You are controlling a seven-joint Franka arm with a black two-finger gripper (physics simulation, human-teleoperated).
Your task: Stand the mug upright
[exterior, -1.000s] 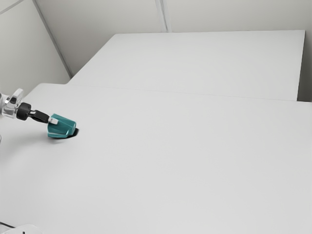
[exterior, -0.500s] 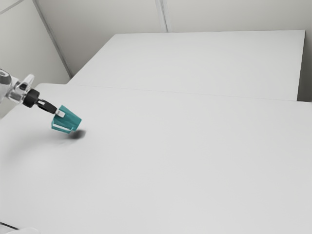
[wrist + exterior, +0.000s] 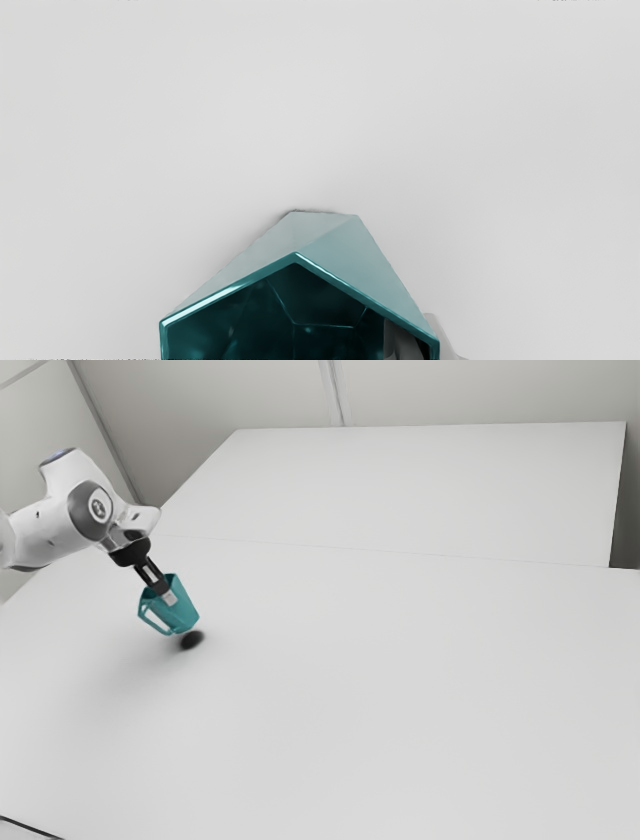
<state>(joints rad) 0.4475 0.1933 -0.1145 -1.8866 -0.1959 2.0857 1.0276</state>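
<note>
So the gripper (image 3: 168, 598) has the teal mug (image 3: 183, 616) pinched by its wall (one finger inside, one outside, neat), tilted and off the table (image 3: 400, 690), over at the exterior view's left.

The faceted, glossy teal mug (image 3: 186, 618) has, in the wrist view, a pale blue-green outside and a very dark teal inside, where thin lighter lines make an angular pattern. Its teal rim (image 3: 227, 291) carries whitish shine. The smooth, jointed white arm (image 3: 45, 538) bears dark grey round parts and a small bluish patch. The slim black two-finger gripper (image 3: 169, 599) has pale grey tips. The flat table (image 3: 400, 670) is whitish grey, the thin cable (image 3: 32, 828) is black.
</note>
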